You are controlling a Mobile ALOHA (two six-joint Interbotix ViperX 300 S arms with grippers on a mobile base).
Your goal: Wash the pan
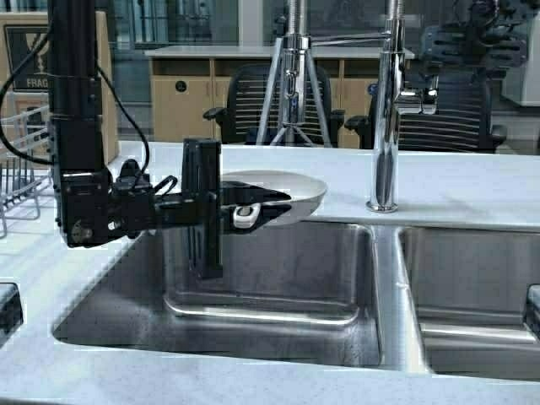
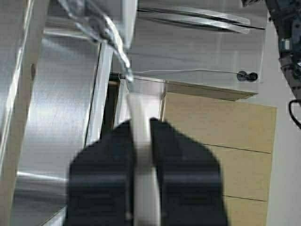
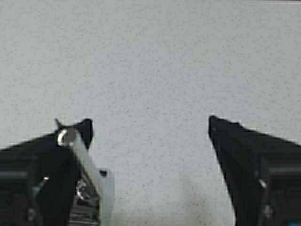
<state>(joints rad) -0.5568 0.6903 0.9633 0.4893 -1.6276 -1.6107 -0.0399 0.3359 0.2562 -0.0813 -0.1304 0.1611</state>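
Black fingers [image 2: 188, 183] of the left gripper [image 1: 245, 213] are seen clamped on the short pale handle [image 2: 141, 155] of the small shallow round white pan [image 1: 283, 191]. That pan is held level over the back rim of the left stainless steel sink basin [image 1: 278, 287], beside the tall chrome faucet [image 1: 385, 110]. Over the speckled pale countertop [image 3: 155, 66], the right gripper [image 3: 150, 136] is held with fingers wide apart.

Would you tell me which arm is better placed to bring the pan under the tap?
Left, probably: its tool is shut on the pan handle; the right tool hangs open by the faucet's lever.
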